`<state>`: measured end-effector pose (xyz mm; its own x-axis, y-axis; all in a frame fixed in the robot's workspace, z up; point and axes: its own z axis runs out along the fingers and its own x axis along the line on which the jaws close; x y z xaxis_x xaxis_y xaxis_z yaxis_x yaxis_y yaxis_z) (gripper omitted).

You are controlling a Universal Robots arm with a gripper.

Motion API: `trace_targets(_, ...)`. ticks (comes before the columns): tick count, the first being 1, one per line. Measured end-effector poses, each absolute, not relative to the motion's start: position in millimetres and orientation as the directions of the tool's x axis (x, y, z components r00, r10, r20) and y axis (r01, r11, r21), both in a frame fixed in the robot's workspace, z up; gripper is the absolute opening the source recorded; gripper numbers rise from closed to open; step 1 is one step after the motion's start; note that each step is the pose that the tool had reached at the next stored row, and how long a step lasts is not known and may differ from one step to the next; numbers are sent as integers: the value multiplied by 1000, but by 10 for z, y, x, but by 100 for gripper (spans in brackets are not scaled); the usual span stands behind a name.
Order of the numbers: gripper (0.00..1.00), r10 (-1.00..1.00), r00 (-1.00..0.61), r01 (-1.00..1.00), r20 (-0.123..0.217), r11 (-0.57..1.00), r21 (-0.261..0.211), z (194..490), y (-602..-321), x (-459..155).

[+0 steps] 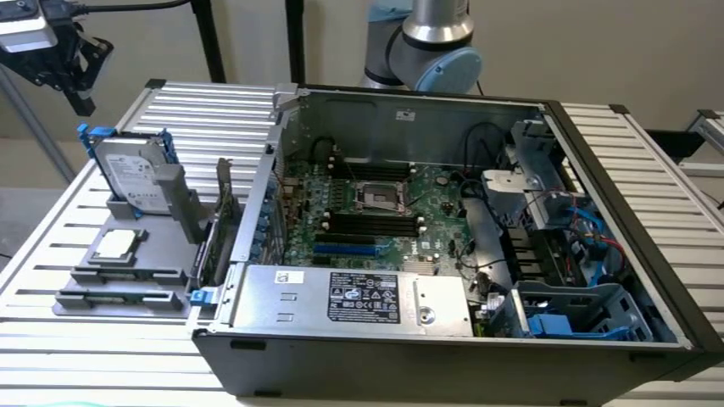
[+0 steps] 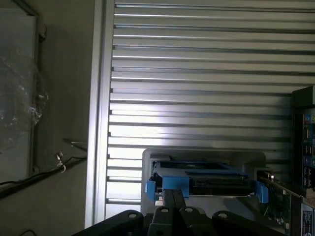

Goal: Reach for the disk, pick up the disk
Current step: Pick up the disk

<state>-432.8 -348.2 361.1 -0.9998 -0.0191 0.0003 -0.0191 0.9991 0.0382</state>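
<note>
Disk (image 1: 127,174) stands on edge in the grey holder (image 1: 169,222) on the slatted table (image 1: 203,110), at the exterior view's left, beside the open PC case (image 1: 374,360). Long axis near vertical, leaning slightly; label faces the camera. Gripper (image 1: 81,102) hangs above and beyond it, apart, fingers (image 2: 168,196) pressed together, holding nothing.

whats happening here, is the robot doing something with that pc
The arm is going for the disk, not the PC itself. Its gripper hangs in the air at the exterior view's left, above the slatted table, jaws shut and holding nothing. The disk stands upright in a grey holder beside the open computer case, below the gripper and apart from it, not yet touched.
</note>
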Motion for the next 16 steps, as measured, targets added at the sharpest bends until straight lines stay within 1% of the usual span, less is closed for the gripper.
trace_targets(12,11,-20,-1000,-20,0,999,38,3611,-3482,-4328)
trace_targets(16,11,-72,-997,-72,0,997,38,3611,-3480,-4328)
